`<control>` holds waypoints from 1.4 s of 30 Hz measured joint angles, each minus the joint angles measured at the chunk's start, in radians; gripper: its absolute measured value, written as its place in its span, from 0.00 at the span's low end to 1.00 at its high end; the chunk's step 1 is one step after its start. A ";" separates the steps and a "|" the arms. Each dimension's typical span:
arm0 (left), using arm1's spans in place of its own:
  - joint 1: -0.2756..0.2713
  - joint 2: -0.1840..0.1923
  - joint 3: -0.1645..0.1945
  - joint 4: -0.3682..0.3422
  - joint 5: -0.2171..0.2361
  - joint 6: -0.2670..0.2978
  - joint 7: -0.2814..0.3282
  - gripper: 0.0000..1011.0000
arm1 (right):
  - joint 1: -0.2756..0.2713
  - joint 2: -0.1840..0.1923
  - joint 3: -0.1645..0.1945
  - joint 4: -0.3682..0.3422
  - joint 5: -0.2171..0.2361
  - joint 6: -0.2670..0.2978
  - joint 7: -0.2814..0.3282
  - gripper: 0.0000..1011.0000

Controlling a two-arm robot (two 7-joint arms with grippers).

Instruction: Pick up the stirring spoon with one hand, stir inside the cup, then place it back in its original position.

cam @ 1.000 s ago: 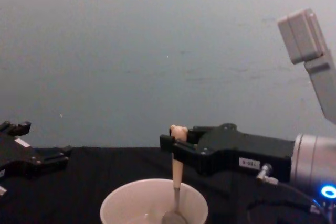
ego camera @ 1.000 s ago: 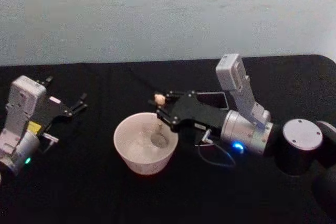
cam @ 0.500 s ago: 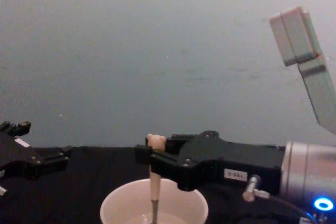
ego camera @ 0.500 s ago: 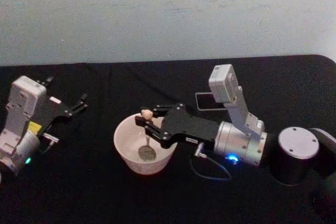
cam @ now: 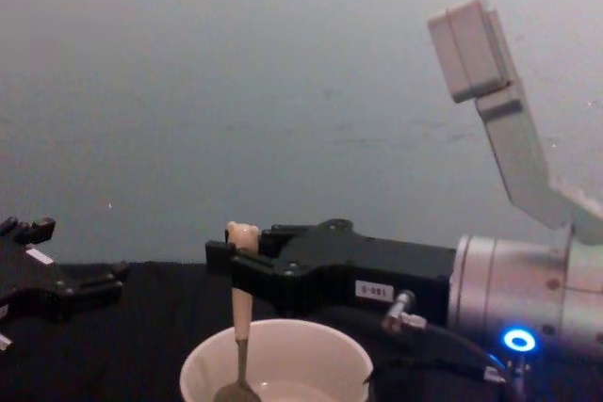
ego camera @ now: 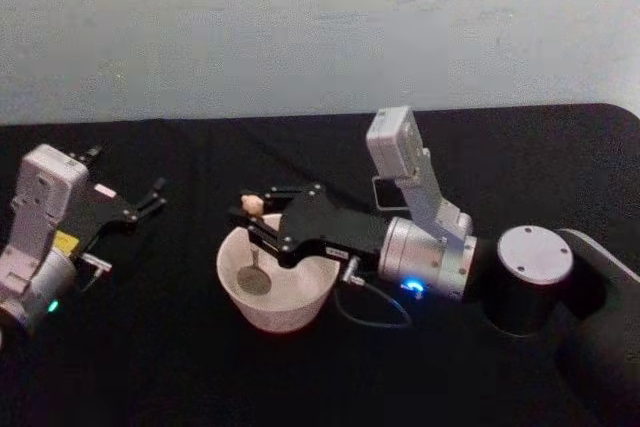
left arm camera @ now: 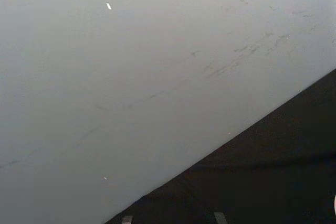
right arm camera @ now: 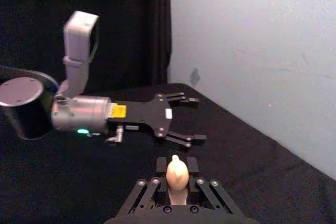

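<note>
The cream-white cup stands mid-table on the black cloth. My right gripper is shut on the stirring spoon's beige handle just under the bear head. The stirring spoon hangs upright, and its bowl is low inside the cup at the left side. In the right wrist view the bear head pokes up between the right gripper's fingers. The dark grey square holder stands to the right of the cup and a little farther back, partly hidden by the right arm. My left gripper is parked open at the far left.
A pale wall runs along the table's far edge. The right arm's shoulder bulks at the right. The left gripper is held well above the cloth, well left of the cup.
My right gripper has carried the spoon leftward across the cup, from its right side to its left side. The left arm has not moved.
</note>
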 joint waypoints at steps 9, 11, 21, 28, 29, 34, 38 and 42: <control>0.000 0.000 0.000 0.000 0.000 0.000 0.000 0.99 | 0.051 -0.039 0.013 0.091 -0.014 -0.012 -0.035 0.21; 0.000 0.000 0.000 0.000 0.000 0.000 0.000 0.99 | 0.056 -0.040 0.019 0.099 -0.017 -0.014 -0.041 0.21; 0.000 0.000 0.000 0.000 0.000 0.000 0.000 0.99 | 0.044 -0.005 0.052 0.080 -0.028 -0.007 -0.053 0.21; 0.000 0.000 0.000 0.000 0.000 0.000 0.000 0.99 | -0.004 0.041 0.060 0.007 -0.013 0.014 -0.038 0.21; 0.000 0.000 0.000 0.000 0.000 0.000 0.000 0.99 | -0.010 0.046 0.061 -0.002 -0.010 0.017 -0.036 0.21; 0.000 0.000 0.000 0.000 0.000 0.000 0.000 0.99 | -0.039 0.067 0.059 -0.046 0.005 0.031 -0.023 0.21; 0.000 0.000 0.000 0.000 0.000 0.000 0.000 0.99 | -0.055 0.077 0.047 -0.074 0.019 0.039 -0.010 0.21; 0.000 0.000 0.000 0.000 0.000 0.000 0.000 0.99 | -0.056 0.075 0.033 -0.080 0.024 0.041 -0.001 0.21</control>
